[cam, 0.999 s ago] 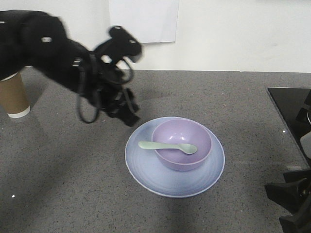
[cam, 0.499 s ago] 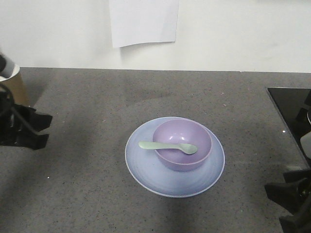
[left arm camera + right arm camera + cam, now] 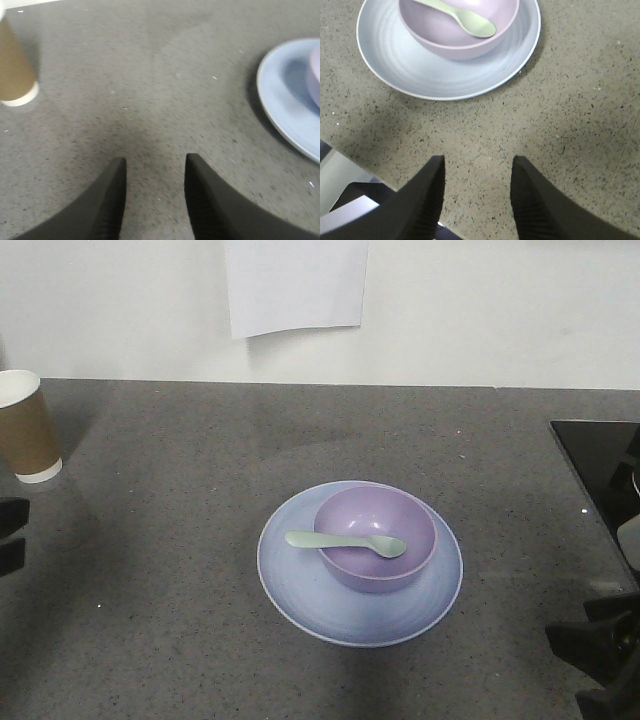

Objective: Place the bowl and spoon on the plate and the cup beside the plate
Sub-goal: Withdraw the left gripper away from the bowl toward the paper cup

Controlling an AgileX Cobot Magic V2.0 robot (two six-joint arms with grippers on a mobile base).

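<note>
Both grippers, left gripper and right gripper, gape empty; mint-green plastic spoon rests in lavender plastic bowl on pale blue plate; brown paper cup stands well apart.

left gripper withdrawn to the frame's left edge (jaws apart), cup now unobstructed

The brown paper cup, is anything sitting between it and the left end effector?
Nothing visible does. In the left wrist view, only bare grey speckled countertop lies between the open left end effector and the brown paper cup; the pale blue plastic plate sits off to the other side.
</note>
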